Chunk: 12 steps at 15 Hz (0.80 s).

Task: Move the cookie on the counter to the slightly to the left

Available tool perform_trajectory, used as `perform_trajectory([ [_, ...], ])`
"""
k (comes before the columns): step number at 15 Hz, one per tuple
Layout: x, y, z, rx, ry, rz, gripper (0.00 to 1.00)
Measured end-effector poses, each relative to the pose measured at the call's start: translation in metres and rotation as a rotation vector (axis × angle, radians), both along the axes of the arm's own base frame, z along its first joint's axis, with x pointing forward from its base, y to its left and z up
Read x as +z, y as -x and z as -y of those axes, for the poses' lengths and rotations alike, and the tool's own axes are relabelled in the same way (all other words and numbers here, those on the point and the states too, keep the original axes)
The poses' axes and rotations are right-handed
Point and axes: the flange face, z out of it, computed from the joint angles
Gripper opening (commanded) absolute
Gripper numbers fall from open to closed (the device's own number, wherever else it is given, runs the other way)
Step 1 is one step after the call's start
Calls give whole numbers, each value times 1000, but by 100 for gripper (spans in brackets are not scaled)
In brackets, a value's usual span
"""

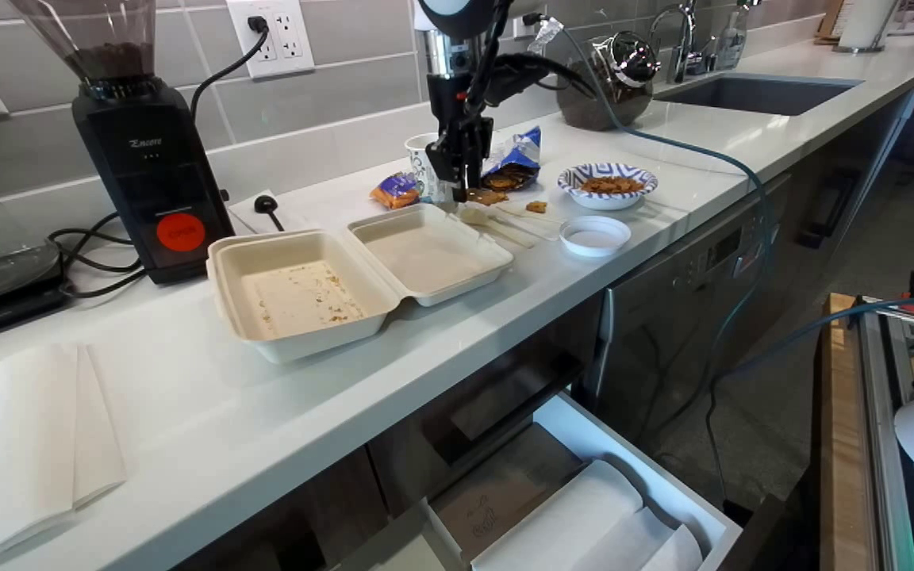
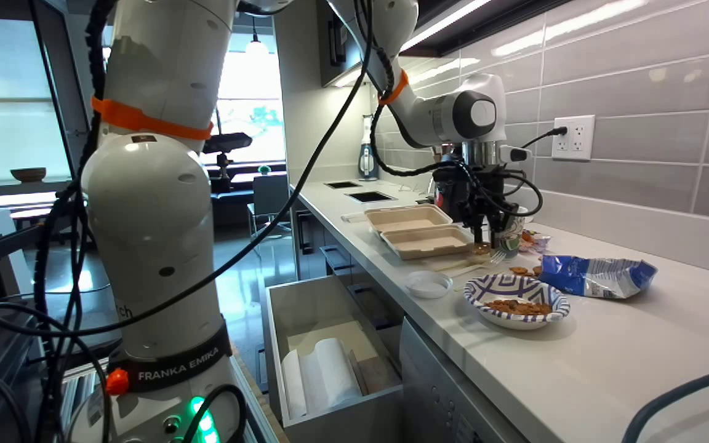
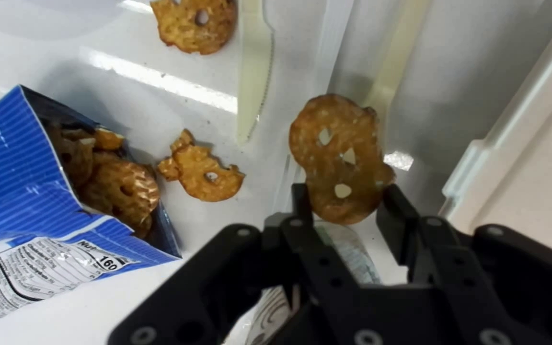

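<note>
A brown cookie (image 3: 338, 143), pierced by several holes, is pinched at its near end between the fingertips of my gripper (image 3: 345, 191) in the wrist view. The jaws are shut on its two sides, and it looks larger than the cookies lying on the counter. In an exterior view this cookie (image 2: 481, 248) shows just below the gripper (image 2: 486, 239), over the pale counter (image 2: 637, 344). Whether it touches the utensils beneath is hard to tell. From the opposite angle, my gripper (image 1: 466, 190) is over the counter (image 1: 187, 412), and the held cookie shows as a brown piece between the fingertips.
Loose cookies (image 3: 206, 172) lie near an open blue bag (image 3: 17, 158). A plastic knife (image 3: 254, 72) and a fork (image 2: 496, 258) lie close by. An open takeout container (image 1: 302, 293), a paper cup (image 1: 419, 159), a white lid (image 1: 596, 238) and a patterned bowl (image 1: 608, 203) stand around the gripper.
</note>
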Motion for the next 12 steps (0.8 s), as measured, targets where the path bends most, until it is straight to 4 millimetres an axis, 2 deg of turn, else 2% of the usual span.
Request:
perform_trajectory([
  [12, -6, -2, -5, 23, 11, -8, 35],
])
